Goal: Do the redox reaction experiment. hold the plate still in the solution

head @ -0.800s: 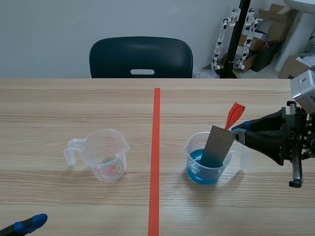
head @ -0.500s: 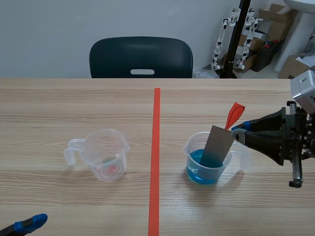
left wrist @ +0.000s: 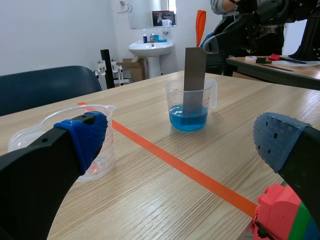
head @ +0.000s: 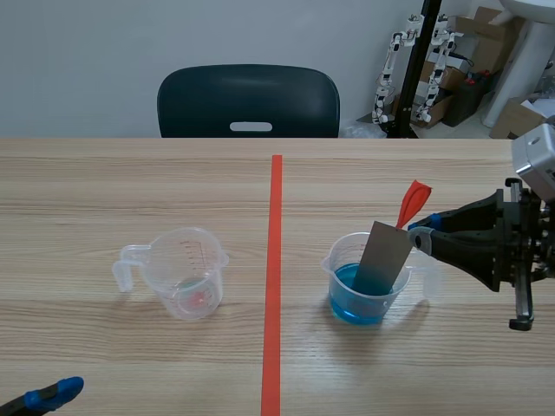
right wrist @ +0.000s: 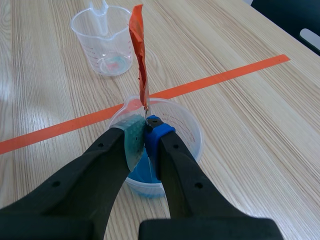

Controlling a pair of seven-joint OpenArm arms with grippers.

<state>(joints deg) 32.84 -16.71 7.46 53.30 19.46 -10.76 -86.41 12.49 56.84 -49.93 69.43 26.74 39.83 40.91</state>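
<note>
Grey plate (head: 381,258) leaning in blue solution (head: 347,302), clear beaker (head: 333,265).
Right gripper (head: 422,232), from 3 o'clock, pinches the plate's top edge under orange tab (head: 414,201). Empty beaker (head: 186,273) at 9 o'clock. Left gripper (left wrist: 181,141) spread wide, holding nothing.

The right pincer (head: 419,230) reached in from the right side of the table (head: 130,182), its fingers clamped on the top end of the plate (head: 381,258). The plate leaned down ahead of that pincer, its lower end in the solution (head: 347,286) inside a cup (head: 392,299) that stood on the table just below the fingertips. A strip (head: 414,201) rose from the plate's top, above the pincer. Past the cup ran the tape line (head: 273,277), and well beyond it stood a second cup (head: 186,273). The left pincer (head: 54,394) sat low at the table's near edge, fingers apart, the second cup just ahead of it. A chair (head: 249,100) stood behind the table.
</note>
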